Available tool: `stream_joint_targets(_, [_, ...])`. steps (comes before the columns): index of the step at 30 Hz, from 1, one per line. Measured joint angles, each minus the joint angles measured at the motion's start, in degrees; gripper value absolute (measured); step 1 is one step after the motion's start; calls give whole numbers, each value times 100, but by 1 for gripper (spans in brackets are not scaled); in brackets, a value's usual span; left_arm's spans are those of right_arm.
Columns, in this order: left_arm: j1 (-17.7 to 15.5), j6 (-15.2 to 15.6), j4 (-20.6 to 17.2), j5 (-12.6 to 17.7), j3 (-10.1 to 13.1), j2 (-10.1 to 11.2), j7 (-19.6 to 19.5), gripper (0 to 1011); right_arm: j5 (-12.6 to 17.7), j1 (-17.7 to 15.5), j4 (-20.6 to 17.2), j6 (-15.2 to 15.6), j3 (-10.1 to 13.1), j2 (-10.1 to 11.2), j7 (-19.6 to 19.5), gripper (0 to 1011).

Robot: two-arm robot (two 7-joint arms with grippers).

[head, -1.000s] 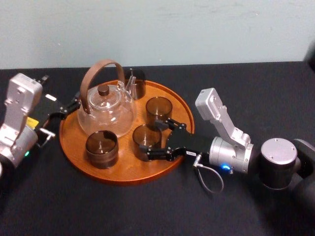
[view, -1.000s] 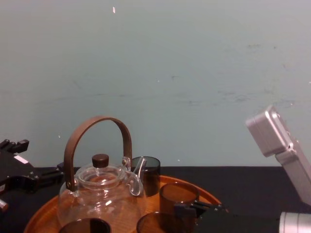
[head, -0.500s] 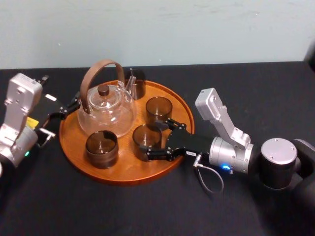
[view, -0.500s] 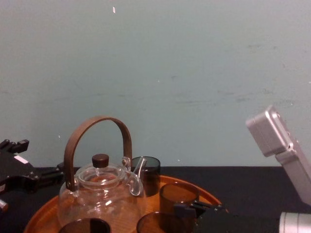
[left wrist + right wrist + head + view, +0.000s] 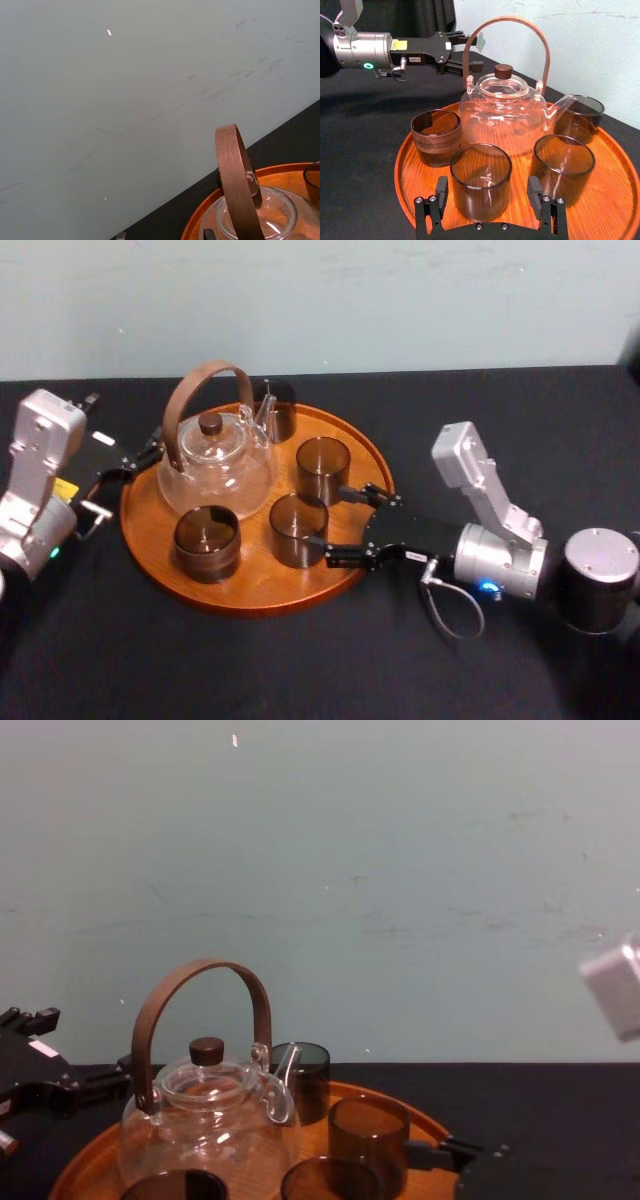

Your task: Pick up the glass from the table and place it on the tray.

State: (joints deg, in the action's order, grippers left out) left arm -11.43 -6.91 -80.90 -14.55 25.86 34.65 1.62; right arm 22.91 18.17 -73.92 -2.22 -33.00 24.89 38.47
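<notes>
On the near right part of the tray (image 5: 250,585) the glass (image 5: 298,530) stands upright, near the teapot (image 5: 215,465). My right gripper (image 5: 330,520) sits just right of it, fingers spread apart, gripping nothing. My left gripper (image 5: 140,462) sits at the tray's left edge, fingers apart too.
</notes>
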Motion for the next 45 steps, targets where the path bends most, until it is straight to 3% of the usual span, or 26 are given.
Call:
stream_joint_targets(13, [0, 0, 0, 0, 0, 0, 0, 1001, 264, -460, -440, -182, 311, 481, 17, 1002])
stream_joint_targets(25, [0, 0, 0, 0, 0, 0, 0, 1001, 449, -613, -510, -366, 721, 657, -175, 1002])
stream_joint_targets(33, [0, 0, 0, 0, 0, 0, 0, 1001, 490, -572, -388, -485, 1051, 507, -548, 1002])
stream_joint_targets(45, [0, 0, 0, 0, 0, 0, 0, 1001, 125, -313, 35, -519, 1447, -62, -1633, 1002])
